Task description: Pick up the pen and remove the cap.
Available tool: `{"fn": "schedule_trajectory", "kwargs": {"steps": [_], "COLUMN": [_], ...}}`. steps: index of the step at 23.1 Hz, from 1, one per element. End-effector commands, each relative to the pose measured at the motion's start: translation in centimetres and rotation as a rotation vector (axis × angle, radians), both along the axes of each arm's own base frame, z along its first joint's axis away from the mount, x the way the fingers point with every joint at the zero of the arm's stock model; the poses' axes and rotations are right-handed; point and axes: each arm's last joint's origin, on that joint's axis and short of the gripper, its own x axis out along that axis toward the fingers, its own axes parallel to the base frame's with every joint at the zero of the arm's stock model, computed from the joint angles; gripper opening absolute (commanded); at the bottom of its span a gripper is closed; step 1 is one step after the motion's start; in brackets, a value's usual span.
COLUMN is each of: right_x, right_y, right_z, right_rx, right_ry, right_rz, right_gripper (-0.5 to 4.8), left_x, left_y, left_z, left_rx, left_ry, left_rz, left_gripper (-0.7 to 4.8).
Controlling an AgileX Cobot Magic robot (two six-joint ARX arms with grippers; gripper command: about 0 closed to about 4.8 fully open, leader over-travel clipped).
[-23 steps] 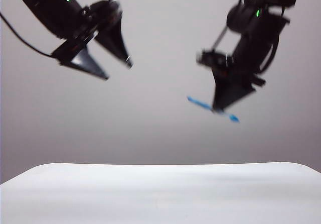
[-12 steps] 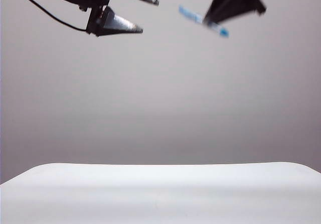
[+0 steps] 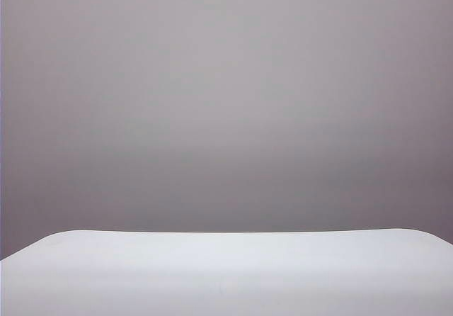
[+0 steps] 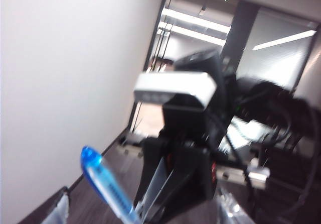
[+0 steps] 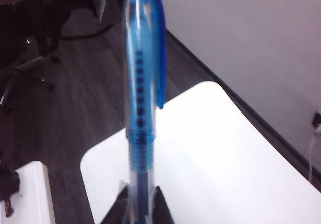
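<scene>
Exterior view: neither of my arms appears; only the white table [image 3: 226, 273] fills the lower part of the frame, bare, with a plain grey wall [image 3: 226, 103] behind it.

Right wrist view: my right gripper [image 5: 139, 204] sits at the bottom centre of the frame, its two dark fingertips [image 5: 159, 206] pressed together on the pen [image 5: 139, 184]; the clear barrel rises from between them toward the top of the frame; the cap [image 5: 144, 63] is still seated on the far end of the pen, translucent blue, its clip running down the right-hand side; the table lies well below, lower right of the frame, and dark wood flooring [image 5: 75, 83] fills the left.

Left wrist view: blurred; my left gripper [image 4: 145, 211] is only just visible at the bottom edge, one pale fingertip [image 4: 59, 209] at lower left and another at lower right, standing wide apart and holding nothing; the capped end of the pen rises from the bottom centre between them, slanting toward the left; I cannot tell whether it touches either fingertip; my right arm [image 4: 190, 133], carrying its wrist camera [image 4: 174, 87], fills the centre of the frame directly behind the pen.
</scene>
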Motion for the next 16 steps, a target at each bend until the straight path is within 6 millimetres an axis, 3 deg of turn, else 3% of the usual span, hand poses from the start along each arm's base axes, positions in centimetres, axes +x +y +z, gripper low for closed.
{"fn": "schedule_trajectory", "kwargs": {"steps": [1, 8, 16], "right_x": [-0.1, -0.2, -0.6], "right_y": [0.1, 0.3, 2.3], "right_z": [0.7, 1.3, 1.2], "right_rx": [0.05, 0.128, 0.132], "right_ry": [-0.016, -0.017, -0.031], "right_rz": [0.015, 0.104, 0.173], "right_gripper": [-0.01, -0.01, -0.01], "left_x": [-0.1, -0.1, -0.7], "left_y": [-0.2, -0.9, -1.9], "left_z": [0.1, -0.2, -0.1], "left_rx": [-0.021, -0.013, -0.03], "left_ry": [0.046, 0.07, 0.053], "left_rz": [-0.004, -0.02, -0.038], "left_gripper": [3.76, 3.76, 3.72]}}
